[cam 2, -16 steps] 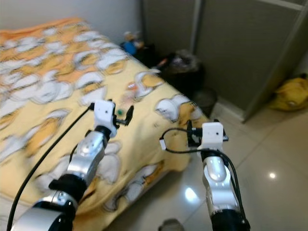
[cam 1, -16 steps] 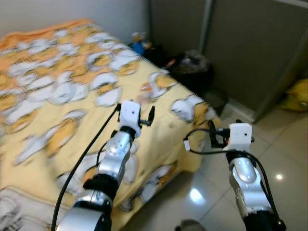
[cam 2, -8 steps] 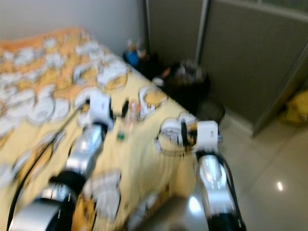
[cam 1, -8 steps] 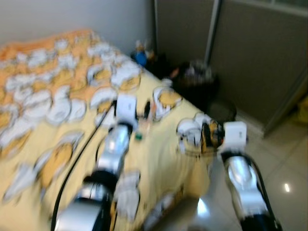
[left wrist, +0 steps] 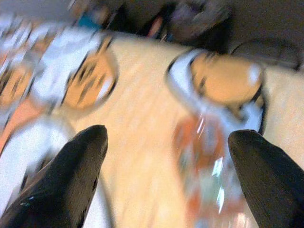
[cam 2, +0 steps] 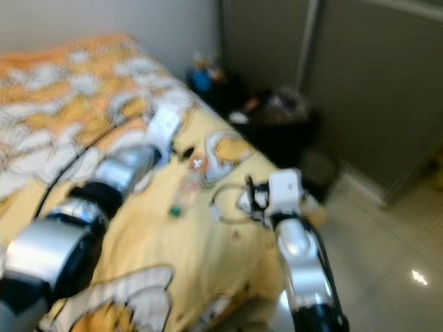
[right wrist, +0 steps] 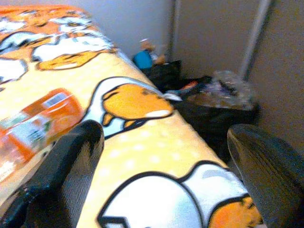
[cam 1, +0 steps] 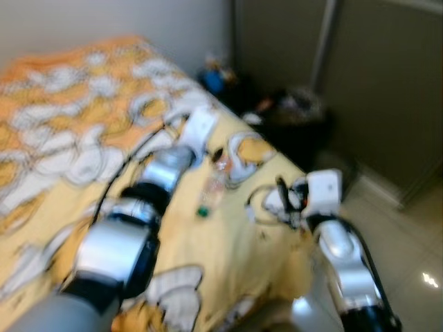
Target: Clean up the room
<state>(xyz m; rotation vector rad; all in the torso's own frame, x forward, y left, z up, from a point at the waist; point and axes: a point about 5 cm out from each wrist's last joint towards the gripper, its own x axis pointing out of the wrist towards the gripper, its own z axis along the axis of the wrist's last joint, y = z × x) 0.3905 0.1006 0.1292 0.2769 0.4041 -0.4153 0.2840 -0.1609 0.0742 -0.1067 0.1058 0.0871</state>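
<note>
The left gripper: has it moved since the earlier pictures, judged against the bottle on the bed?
Yes. The left gripper has reached forward over the bed and closed in on the bottle, jaws open.

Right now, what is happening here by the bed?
The robot leans over the bed, which has a yellow cartoon-print cover. Its left tool is open and reaches toward a plastic bottle with an orange label lying on the cover; it has not gripped it. The right tool, also open, hovers near the bed's edge.
</note>
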